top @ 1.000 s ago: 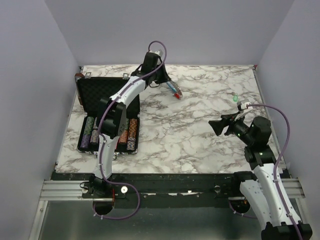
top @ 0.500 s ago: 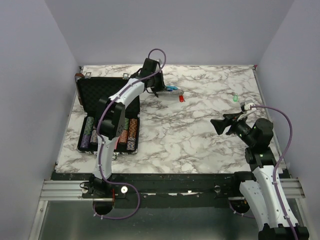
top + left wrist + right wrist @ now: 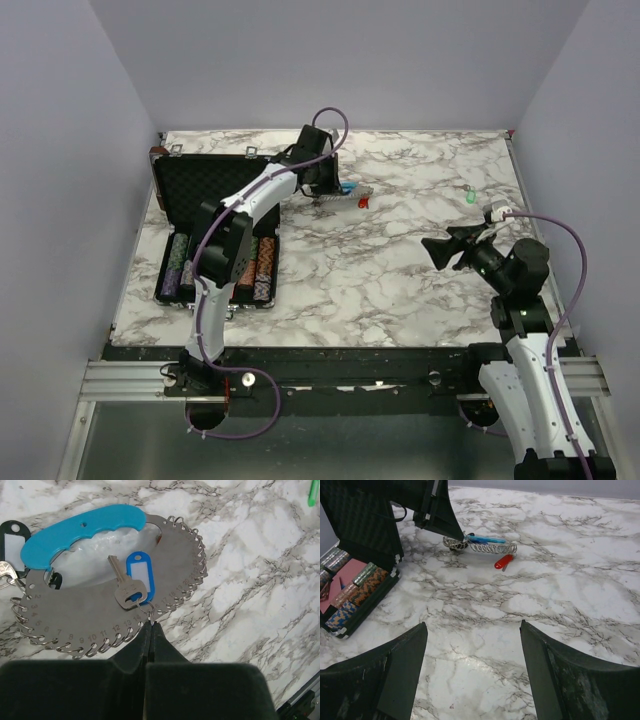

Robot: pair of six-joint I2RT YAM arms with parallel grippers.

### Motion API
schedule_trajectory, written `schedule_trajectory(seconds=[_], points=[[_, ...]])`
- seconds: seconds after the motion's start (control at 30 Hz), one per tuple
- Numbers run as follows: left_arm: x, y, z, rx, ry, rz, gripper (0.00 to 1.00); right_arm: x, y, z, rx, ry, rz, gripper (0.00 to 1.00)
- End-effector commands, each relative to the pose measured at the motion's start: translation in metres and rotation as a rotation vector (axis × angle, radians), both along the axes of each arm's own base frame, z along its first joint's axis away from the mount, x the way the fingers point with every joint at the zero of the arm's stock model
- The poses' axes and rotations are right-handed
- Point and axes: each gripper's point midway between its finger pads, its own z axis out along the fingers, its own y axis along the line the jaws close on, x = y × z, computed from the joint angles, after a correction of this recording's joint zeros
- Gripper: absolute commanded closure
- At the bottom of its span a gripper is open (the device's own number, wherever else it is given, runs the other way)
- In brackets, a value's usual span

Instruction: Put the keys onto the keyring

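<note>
- Two dark fingers of the right gripper are standing wide apart nearest the camera in the right wrist view. They are holding nothing and hovering over the marble table.
- Farther out, the red key is hanging on the keyring. It is looking tiny and light. Its plastic head is seeming the best place to pinch.
- The keyring is showing as a flat grey metal plate with numbered wire loops round its rim and a light-blue handle. It is looking stiff and thin and is held tilted off the table by the left gripper, so its edge is offering little grip. The raised handle is appearing the surer hold.
- The left gripper is pressing fully shut, its tips meeting at the small split ring of the blue key, which is resting on the plate. The wire is nipped between them.
- The green key is lying well apart, toward the right side of the table.
- Only the left wrist view is revealing the numbers and a black tag at the plate's edge. Only the top view is showing both arms together, with the open black case to the left.
</note>
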Motion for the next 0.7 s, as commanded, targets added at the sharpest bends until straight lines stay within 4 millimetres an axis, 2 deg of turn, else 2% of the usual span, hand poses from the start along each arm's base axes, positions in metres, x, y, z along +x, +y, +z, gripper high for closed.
schedule_trajectory(seconds=[0.0,0.07,0.1,0.2,0.27,0.37,0.53,0.67], points=[[-0.009,-0.003,0.013,-0.007,-0.02,-0.024,1.0,0.0,-0.005,0.001,0.012,-0.016,-0.012,0.17],[-0.01,-0.001,0.009,0.002,-0.013,-0.021,1.0,0.0,-0.006,0.0,0.014,-0.014,-0.015,0.17],[-0.01,0.001,0.007,0.01,-0.011,-0.015,0.95,0.0,-0.006,0.001,0.012,-0.018,-0.015,0.17],[-0.008,0.003,0.004,0.03,-0.007,-0.009,0.66,-0.001,-0.007,0.002,0.014,-0.023,-0.018,0.17],[-0.006,0.004,0.002,0.05,0.0,-0.012,0.54,0.0,-0.008,0.003,0.014,-0.025,-0.023,0.17],[-0.004,0.003,-0.002,0.076,0.02,-0.029,0.49,-0.001,-0.01,0.005,0.013,-0.034,-0.03,0.17],[-0.005,0.009,-0.014,0.178,0.053,-0.056,0.48,-0.001,-0.012,0.006,0.016,-0.042,-0.034,0.17],[-0.01,0.015,-0.007,0.216,-0.005,-0.08,0.46,-0.002,-0.005,-0.001,0.014,-0.02,0.016,0.17]])
